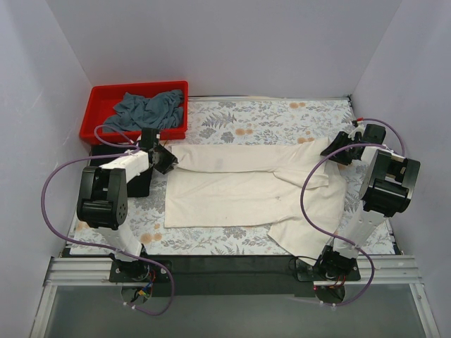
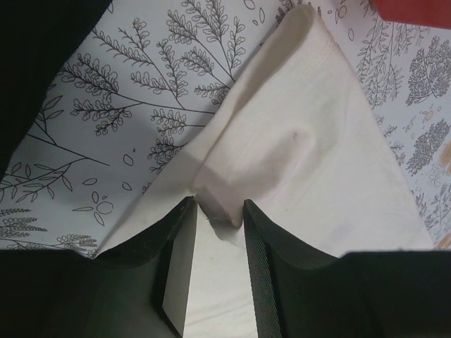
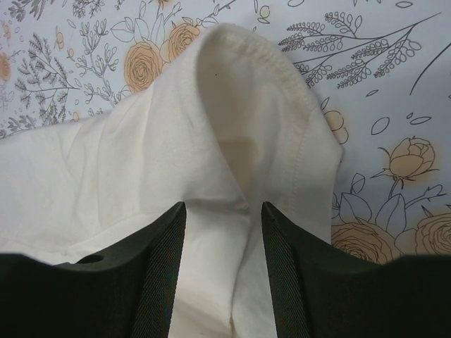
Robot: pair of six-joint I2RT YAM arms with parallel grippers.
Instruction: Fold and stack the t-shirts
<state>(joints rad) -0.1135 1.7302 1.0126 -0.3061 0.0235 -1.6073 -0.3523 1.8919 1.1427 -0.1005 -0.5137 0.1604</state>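
Note:
A large cream-white t-shirt [image 1: 232, 186] lies spread on the floral tablecloth [image 1: 268, 116], its right side rumpled. My left gripper [image 1: 163, 160] is at the shirt's upper left corner. In the left wrist view its jaws [image 2: 218, 208] stand partly apart, with a small raised fold of the cream cloth [image 2: 303, 141] between the tips. My right gripper [image 1: 337, 151] is at the upper right corner. Its jaws [image 3: 223, 208] are open and straddle a hemmed ridge of the shirt [image 3: 127, 162]. A slate grey-blue t-shirt [image 1: 149, 109] lies crumpled in the red bin [image 1: 106, 91].
The red bin stands at the back left, and its corner [image 2: 416, 10] shows in the left wrist view. A black mass [image 1: 139, 184] sits under the left arm at the table's left edge; I cannot tell whether it is cloth. White walls enclose three sides.

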